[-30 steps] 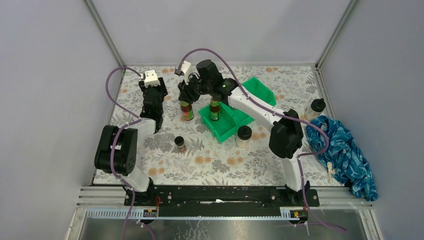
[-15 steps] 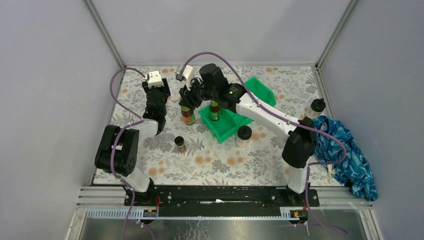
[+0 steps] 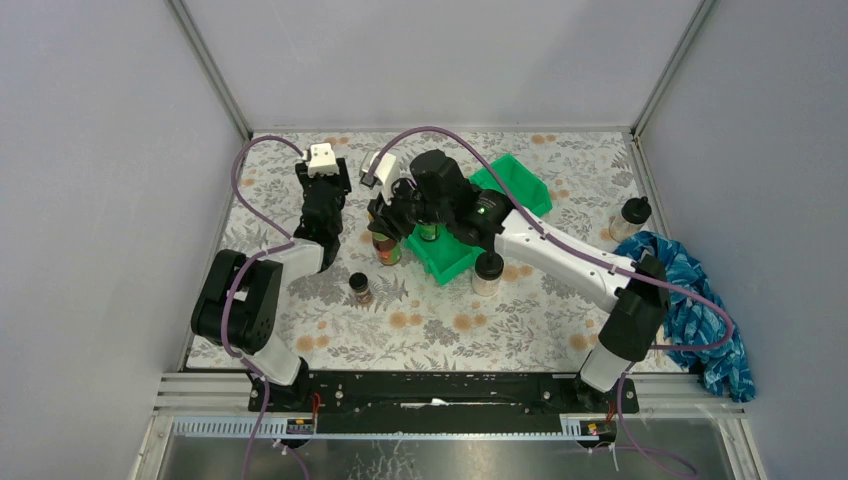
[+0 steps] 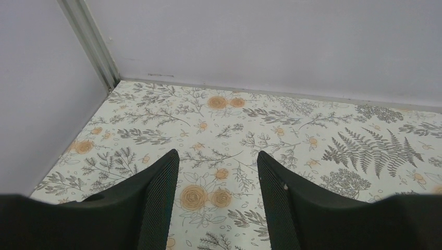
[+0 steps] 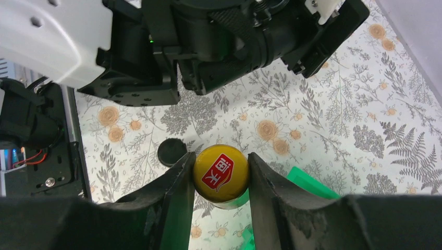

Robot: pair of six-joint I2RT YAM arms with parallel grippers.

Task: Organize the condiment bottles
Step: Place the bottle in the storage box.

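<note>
item: brown bottle (image 5: 220, 174), yellow cap with a red mark.
location: cap pinched between the fingers of the right claw (image 5: 221, 158), one finger pressed to each side. it sits just left of the bin (image 3: 520, 185), between the bin and the left arm. whether its base touches the surface (image 3: 450, 320) cannot be told.

item: second brown bottle (image 3: 428, 231).
location: upright inside the bin at its near-left end, partly hidden by the right arm.

item: dark jar (image 3: 360, 288), black cap.
location: upright on the surface, nearer the arm bases than the held bottle and apart from it.

item: clear jar (image 3: 488, 270), black lid.
location: on the surface just beside the bin's near corner.

item: second clear jar (image 3: 632, 213).
location: far right of the surface, just beside a crumpled blue cloth (image 3: 690, 300).

item: left claw (image 4: 218, 156).
state: fingers a moderate gap apart, nothing between them, aimed at bare floral surface toward the far-left corner.
</note>
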